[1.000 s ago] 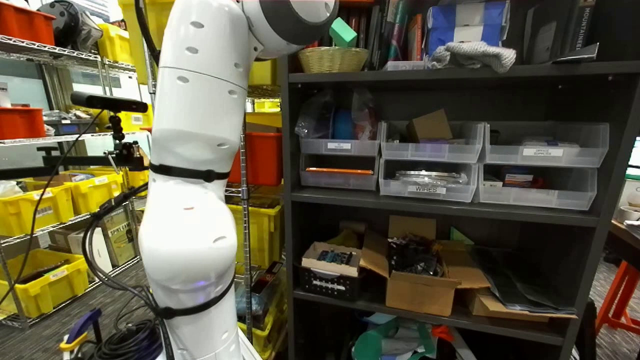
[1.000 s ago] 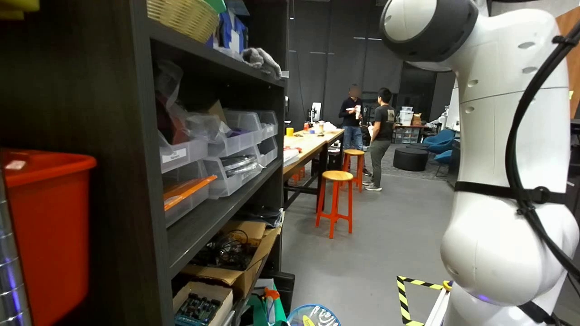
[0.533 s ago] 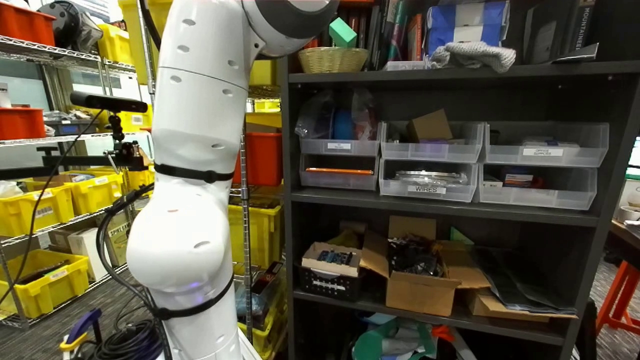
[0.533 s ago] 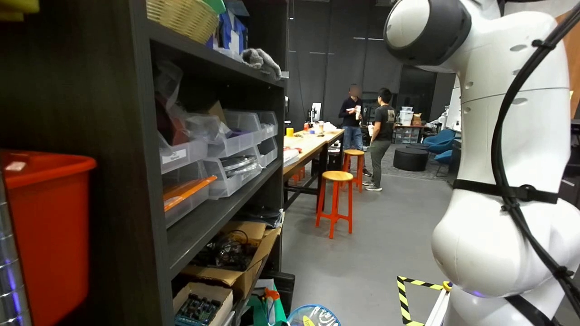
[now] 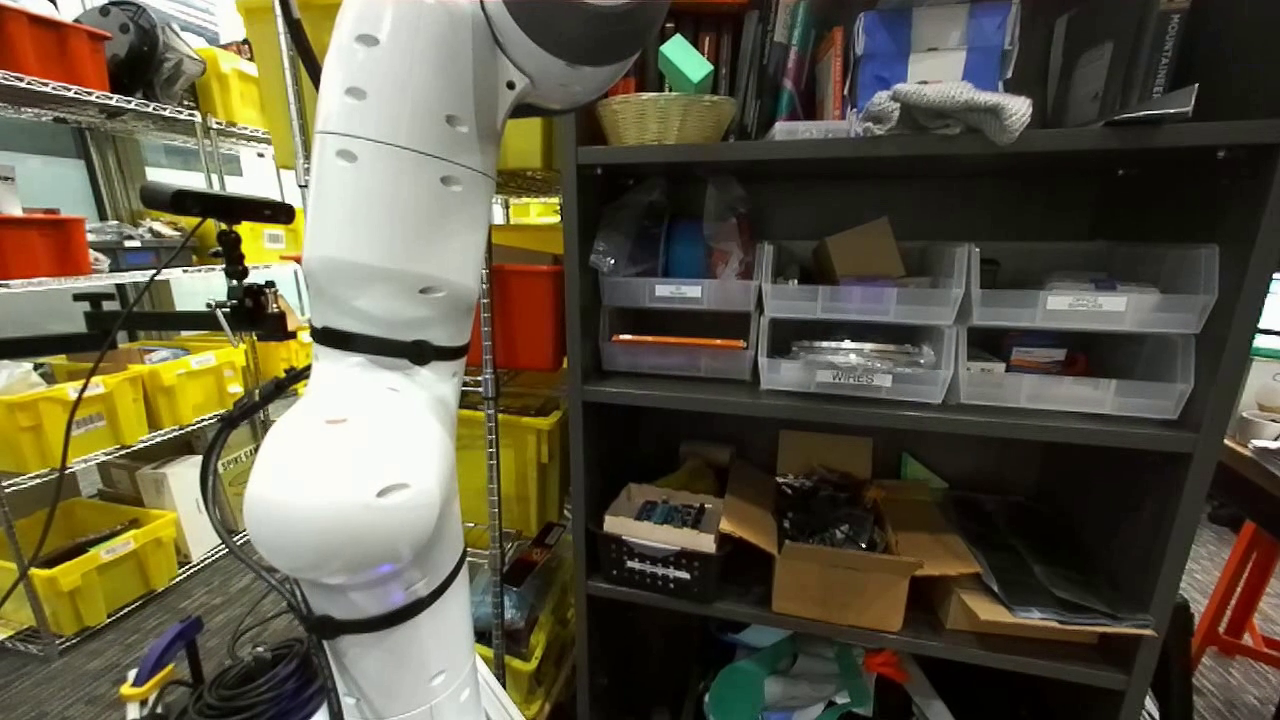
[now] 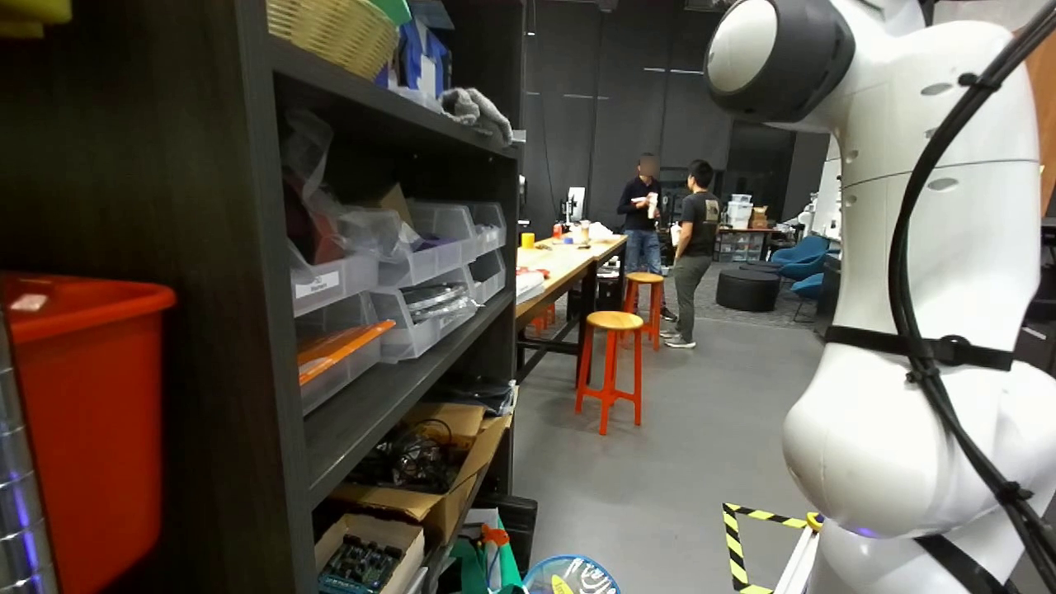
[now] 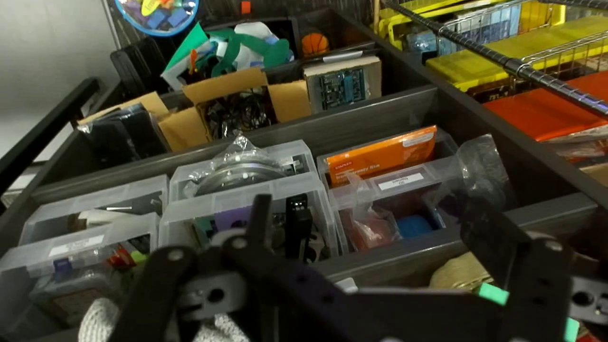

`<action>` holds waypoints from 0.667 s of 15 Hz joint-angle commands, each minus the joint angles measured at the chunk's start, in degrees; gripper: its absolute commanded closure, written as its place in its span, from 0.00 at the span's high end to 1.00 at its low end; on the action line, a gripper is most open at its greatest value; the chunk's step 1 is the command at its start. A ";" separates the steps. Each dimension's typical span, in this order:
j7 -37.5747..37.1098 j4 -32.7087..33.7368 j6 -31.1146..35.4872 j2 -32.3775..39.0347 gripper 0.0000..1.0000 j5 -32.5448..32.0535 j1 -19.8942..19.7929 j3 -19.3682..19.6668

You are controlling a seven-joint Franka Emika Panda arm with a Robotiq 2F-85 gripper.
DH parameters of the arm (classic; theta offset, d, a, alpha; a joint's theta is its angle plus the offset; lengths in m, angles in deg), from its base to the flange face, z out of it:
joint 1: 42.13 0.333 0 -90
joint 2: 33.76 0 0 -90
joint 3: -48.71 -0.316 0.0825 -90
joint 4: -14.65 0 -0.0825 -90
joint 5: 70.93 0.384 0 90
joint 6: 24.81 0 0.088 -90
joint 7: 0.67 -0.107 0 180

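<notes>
In the wrist view my gripper (image 7: 366, 206) stands open, its dark fingers wide apart with nothing held between them. Beyond the gap, a clear bin holds a blue item (image 7: 413, 227) and a red item in plastic (image 7: 373, 230). Behind it an orange packet (image 7: 382, 156) stands in another bin. A black device (image 7: 298, 223) lies in the bin near the left finger. A wicker basket (image 7: 458, 273) and a green block (image 7: 494, 293) show partly behind the right finger. Both exterior views show the white arm (image 5: 400, 220) only; the gripper is outside them.
The dark shelf unit (image 5: 890, 400) has uprights and boards around the bins. A grey knit cloth (image 5: 945, 108) hangs over the top board's edge. Lower down are an open cardboard box (image 5: 840, 585) and circuit boards (image 5: 672, 513). Wire racks with yellow crates (image 5: 510, 470) stand beside the arm.
The arm's rounded lower joint has swung a little leftward in both exterior views, and its dark-ringed upper joint has shifted slightly. Things on the shelves look unmoved.
</notes>
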 commanded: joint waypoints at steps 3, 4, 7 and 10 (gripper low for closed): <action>-2.84 -0.27 -2.03 -0.53 1.00 1.58 -0.79 0.30; -1.76 -0.09 -1.49 0.01 1.00 0.39 -0.14 0.46; -1.90 -0.09 -1.49 0.01 1.00 0.61 -0.15 0.43; -1.91 -0.10 -1.49 0.01 1.00 0.61 -0.15 0.43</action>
